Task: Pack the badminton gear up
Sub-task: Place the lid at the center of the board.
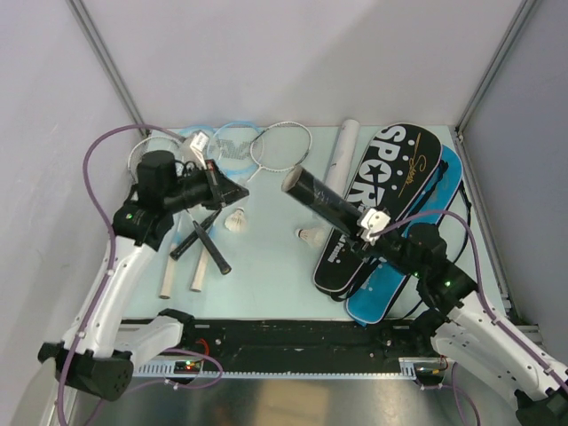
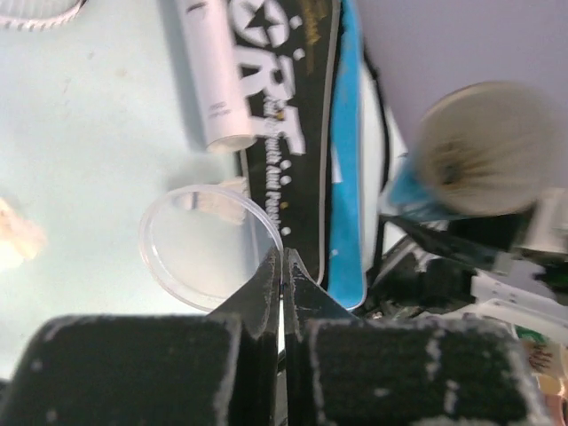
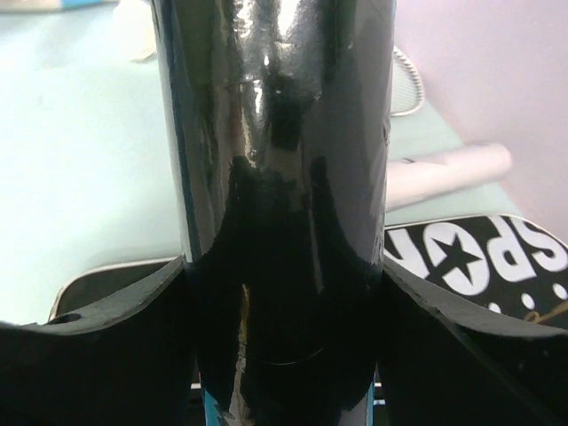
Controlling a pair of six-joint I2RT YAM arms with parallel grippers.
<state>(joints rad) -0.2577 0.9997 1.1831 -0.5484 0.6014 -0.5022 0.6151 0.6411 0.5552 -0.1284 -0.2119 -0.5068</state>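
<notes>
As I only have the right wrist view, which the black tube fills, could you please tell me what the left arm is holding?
Observer: The left gripper has its jaws shut on the rim of a clear round lid.
Operator: Where does the black tube point?
Observer: Its far end points towards the left gripper.
Operator: Are any shuttlecocks lying loose?
Observer: Yes, two shuttlecocks lie on the table.

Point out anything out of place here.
A shuttlecock and a second shuttlecock lie loose on the table, outside any tube. The black tube in the right gripper is uncapped; the left gripper pinches a clear lid.
</notes>
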